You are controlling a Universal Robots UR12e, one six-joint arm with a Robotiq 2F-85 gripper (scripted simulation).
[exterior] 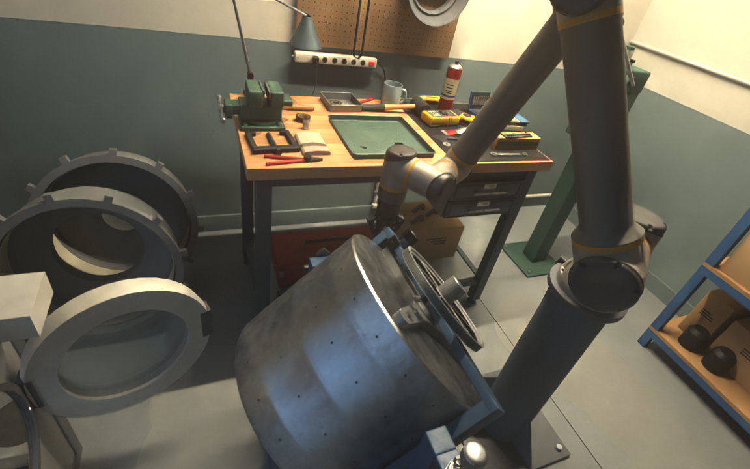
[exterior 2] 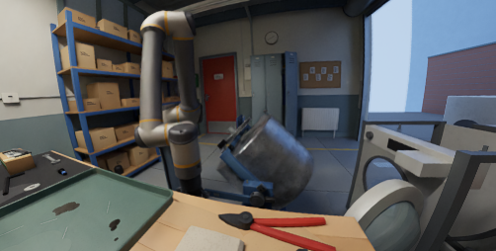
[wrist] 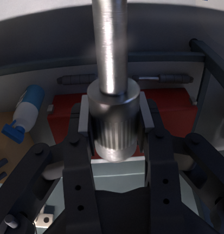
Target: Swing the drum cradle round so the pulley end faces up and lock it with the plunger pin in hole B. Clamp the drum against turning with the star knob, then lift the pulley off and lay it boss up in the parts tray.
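Note:
The gripper (exterior: 386, 233) is largely hidden behind the drum's top rim in the side camera. In the wrist camera a steel cradle handle (wrist: 113, 127) with a knurled end sits gripped in my closed gripper (wrist: 114, 127). The steel drum (exterior: 337, 356) sits tilted in its blue cradle (exterior: 459, 420), with the spoked pulley (exterior: 442, 297) on its end facing up and to the right. The green parts tray (exterior: 381, 135) lies on the workbench behind. The plunger pin and star knob cannot be made out.
The workbench edge (exterior: 366, 170) runs just behind and above the gripper, with a red toolbox (wrist: 168, 108) under it. The arm's own column (exterior: 547, 361) rises to the right of the drum. Washer fronts (exterior: 110, 344) stand on the left, and blue shelving (exterior: 733, 326) on the right.

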